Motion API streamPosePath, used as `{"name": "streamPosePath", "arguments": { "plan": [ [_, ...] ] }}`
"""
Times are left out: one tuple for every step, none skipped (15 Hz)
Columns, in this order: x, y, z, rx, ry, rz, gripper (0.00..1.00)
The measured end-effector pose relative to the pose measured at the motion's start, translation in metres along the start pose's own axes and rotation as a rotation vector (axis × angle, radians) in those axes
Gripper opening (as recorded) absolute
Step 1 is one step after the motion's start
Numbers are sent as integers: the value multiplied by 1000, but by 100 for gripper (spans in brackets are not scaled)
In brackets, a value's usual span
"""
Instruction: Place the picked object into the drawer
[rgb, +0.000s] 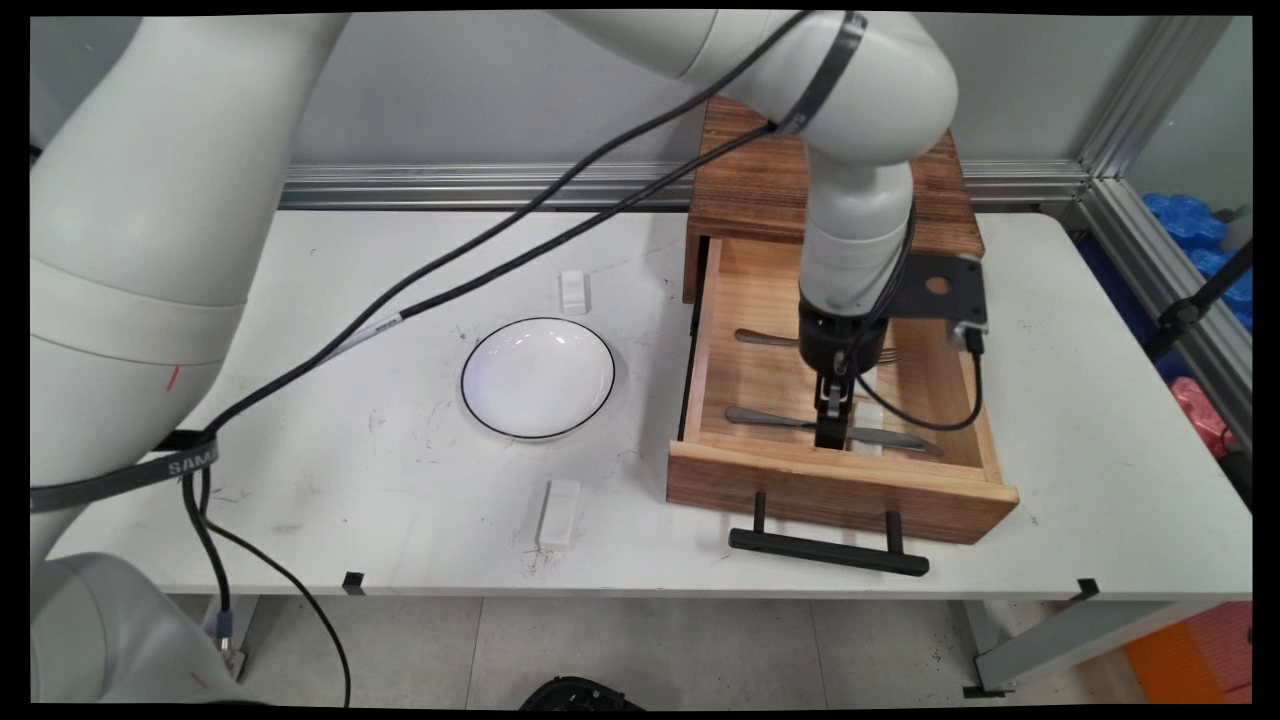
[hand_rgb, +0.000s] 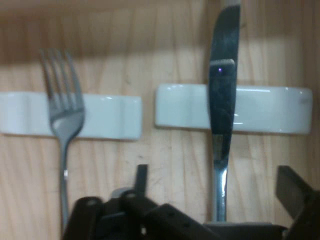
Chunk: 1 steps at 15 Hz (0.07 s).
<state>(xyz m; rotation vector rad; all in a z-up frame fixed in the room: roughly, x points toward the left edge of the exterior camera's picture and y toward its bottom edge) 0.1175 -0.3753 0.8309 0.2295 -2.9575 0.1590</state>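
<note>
- Knife (hand_rgb: 222, 100) was what we found nearest the gripper (hand_rgb: 214, 192): in the hand view it ran upright right of centre, blade toward the top of the frame, handle dropping between the two black fingers (hand_rgb: 295, 192).
- We saw those fingers spread apart, one low near the centre and the other at the lower right, with the knife handle in the gap and neither one pressing it.
- Under the blade lay a white rest (hand_rgb: 270, 110), set crosswise, and the knife lay across it.
- On the left of the hand view we noted a fork (hand_rgb: 63, 115), tines up, lying across a second white rest (hand_rgb: 107, 117); the two rests sat side by side with a gap of bare wood between them.
- In the main view we placed all of this in the open wooden drawer (rgb: 830, 480) at right of centre, its black handle (rgb: 828, 550) toward the lower edge, with the gripper (rgb: 830, 425) lowered into it over the knife (rgb: 895, 440) near the drawer's front wall, and the fork (rgb: 765, 339) farther back.
- Left of the drawer we saw a white plate (rgb: 538, 378) with a dark rim at mid-frame on the white table (rgb: 1100, 450).
- One small white block (rgb: 558, 513) lay below the plate, another (rgb: 573, 291) above it.
- Behind the drawer stood its wooden cabinet (rgb: 750, 190), partly hidden by the arm.
</note>
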Motion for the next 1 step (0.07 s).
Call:
{"name": "streamPosePath", "arguments": {
  "plan": [
    [0,-1,-3,3,6,-2,100]
  ]
}}
